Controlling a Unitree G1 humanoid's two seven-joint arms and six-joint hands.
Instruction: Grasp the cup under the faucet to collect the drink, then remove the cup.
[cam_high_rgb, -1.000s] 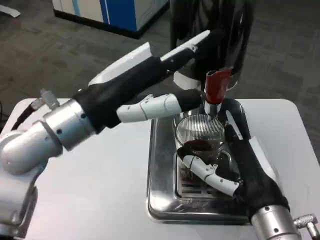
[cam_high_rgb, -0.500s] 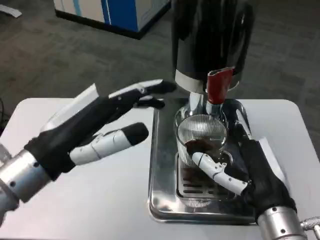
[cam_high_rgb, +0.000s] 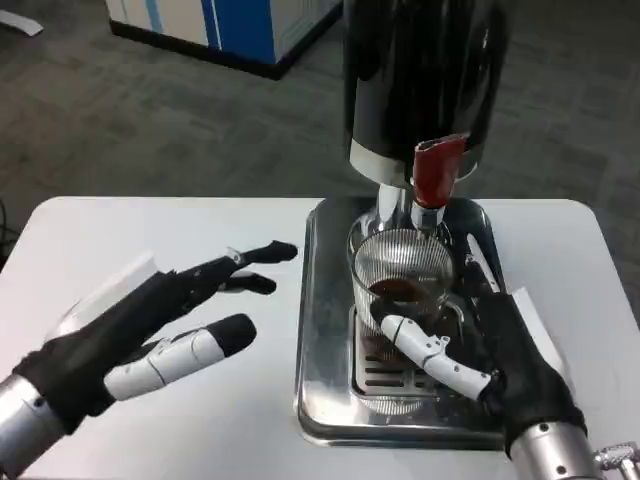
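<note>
No brand, label or writing can be read. The cup, ribbed clear glass with dark drink in its bottom, is seen right of centre on the steel drip tray, under the red-handled faucet of the black dispenser. The right hand is open around it, not yet gripping. The left hand, fingers spread and empty, is now found lower left over the white worktop, drawn back from the dispenser.

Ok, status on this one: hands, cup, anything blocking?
Left hand open above the table, holding nothing. Right hand open around cup on tray under red faucet. Dark drink in cup. Nothing in the way.
</note>
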